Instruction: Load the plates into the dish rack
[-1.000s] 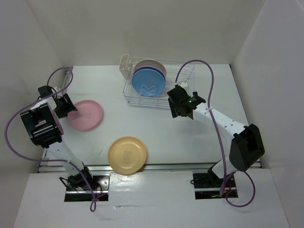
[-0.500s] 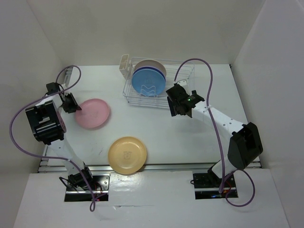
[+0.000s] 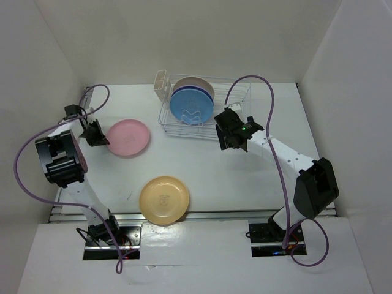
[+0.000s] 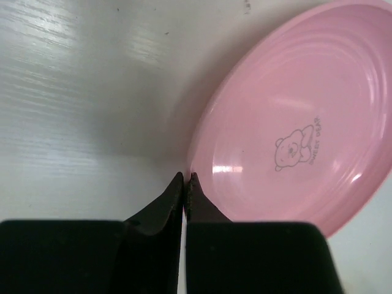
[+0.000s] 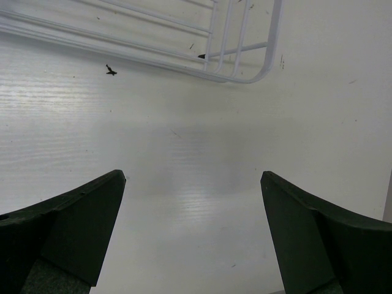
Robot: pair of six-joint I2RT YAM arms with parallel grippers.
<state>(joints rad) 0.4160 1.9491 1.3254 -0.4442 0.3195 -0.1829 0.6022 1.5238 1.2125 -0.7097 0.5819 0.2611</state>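
A white table [image 3: 245,177] fills the floor of a white-walled enclosure, with the dish rack [image 3: 237,104] standing at its far edge. A small cutlery holder [image 3: 161,82] is fixed at the rack's left far corner. Three plates stand on edge in the left part of the rack. The light blue plate [image 3: 191,105] is nearest the arms and the cream plate [image 3: 197,82] is at the back. Only a thin rim of the purple plate [image 3: 208,95] shows between them.

The yellow-orange plate [image 3: 164,199] lies flat near the table's front edge, between the two arm bases and untouched. The pink plate [image 3: 127,137] sits further back on the left side. The left gripper [image 3: 104,141] has its fingers pinched together on this plate's left rim. The left wrist view shows the fingertips [image 4: 177,187] nearly meeting at that rim. The plate looks tilted there, though whether it is clear of the table cannot be told.

The right gripper [image 3: 229,142] hangs with its fingers [image 5: 79,214] spread wide and holding nothing. It is above bare table, just in front of the rack's near right corner [image 5: 245,61].
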